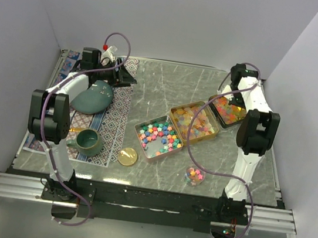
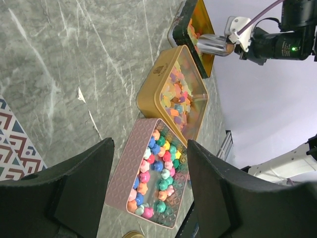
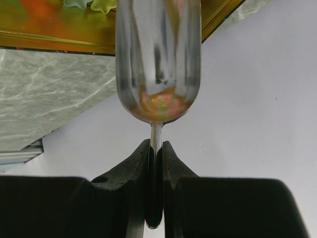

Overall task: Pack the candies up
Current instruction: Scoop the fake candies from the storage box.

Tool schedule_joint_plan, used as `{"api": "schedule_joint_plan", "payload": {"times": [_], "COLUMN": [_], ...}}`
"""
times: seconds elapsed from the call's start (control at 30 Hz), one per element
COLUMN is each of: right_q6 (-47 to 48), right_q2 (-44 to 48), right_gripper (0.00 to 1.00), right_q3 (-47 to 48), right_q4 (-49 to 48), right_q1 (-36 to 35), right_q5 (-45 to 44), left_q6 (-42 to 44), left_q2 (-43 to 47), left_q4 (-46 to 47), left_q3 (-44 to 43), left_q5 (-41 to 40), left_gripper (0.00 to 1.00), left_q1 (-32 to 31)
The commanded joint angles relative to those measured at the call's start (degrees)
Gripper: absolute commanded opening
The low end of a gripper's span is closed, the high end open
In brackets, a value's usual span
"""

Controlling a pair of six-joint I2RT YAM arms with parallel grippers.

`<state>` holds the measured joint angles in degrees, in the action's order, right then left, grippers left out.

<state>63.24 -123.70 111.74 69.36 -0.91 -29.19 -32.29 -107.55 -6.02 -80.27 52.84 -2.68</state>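
Note:
Candies (image 1: 161,134) in pastel colours fill a pink tin (image 1: 141,147); the same candies (image 2: 159,171) and pink tin (image 2: 130,161) show in the left wrist view. More candies lie in a gold tin (image 1: 177,109) and in a second gold tin (image 1: 237,122) at the far right. My right gripper (image 1: 233,97) hangs over that far tin, shut (image 3: 156,148) on the thin handle of a shiny metal scoop (image 3: 158,59), also seen as the scoop (image 2: 215,44). My left gripper (image 1: 120,77) is at the back left, open (image 2: 151,151) and holding nothing.
A small clear container of candies (image 1: 194,175) stands near the front edge. A round gold lid (image 1: 127,156), a green mug (image 1: 87,141) and a teal dish (image 1: 94,97) sit on or beside a patterned mat (image 1: 114,121) at the left. Grey walls enclose the table.

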Motion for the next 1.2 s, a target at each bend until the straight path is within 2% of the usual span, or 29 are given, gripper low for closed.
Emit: {"api": "schedule_joint_plan", "payload": {"times": [0.0,0.13,0.53,0.7,0.83,1.07,1.17], "right_q6": [6.89,9.18,10.93,12.95,15.85,15.95,16.21], "right_q2": [-1.20,-0.40,-1.54,0.12,1.27,-5.84,-6.20], "right_gripper": [0.00,0.00,0.00,0.00,0.00,0.00,0.00], "right_q3": [-3.02,-4.35,9.01,7.88,2.44,9.10,9.98], "right_q4": [0.42,-0.81,9.82,11.50,7.90,7.19,7.19], "right_q1": [-0.24,-0.23,2.22,2.66,3.37,4.07,3.98], "right_q5": [14.43,10.13,5.03,1.07,-3.67,-2.80,-1.05], "left_q6": [1.53,0.30,-0.40,-0.93,-1.81,-0.58,-0.14], "left_q2": [-0.64,-1.70,-2.32,-2.32,-2.49,-1.00,-0.03], "left_q4": [-0.40,0.13,0.66,1.10,1.80,1.01,0.84], "left_q3": [-2.17,-3.31,-4.72,-4.81,-4.63,-3.76,-2.53], "left_q5": [1.65,1.92,1.74,2.01,2.18,1.83,1.48], "left_gripper": [0.66,0.66,0.66,0.65,0.65,0.65,0.65], "left_q1": [0.30,0.39,0.30,0.30,0.30,0.30,0.22]}}
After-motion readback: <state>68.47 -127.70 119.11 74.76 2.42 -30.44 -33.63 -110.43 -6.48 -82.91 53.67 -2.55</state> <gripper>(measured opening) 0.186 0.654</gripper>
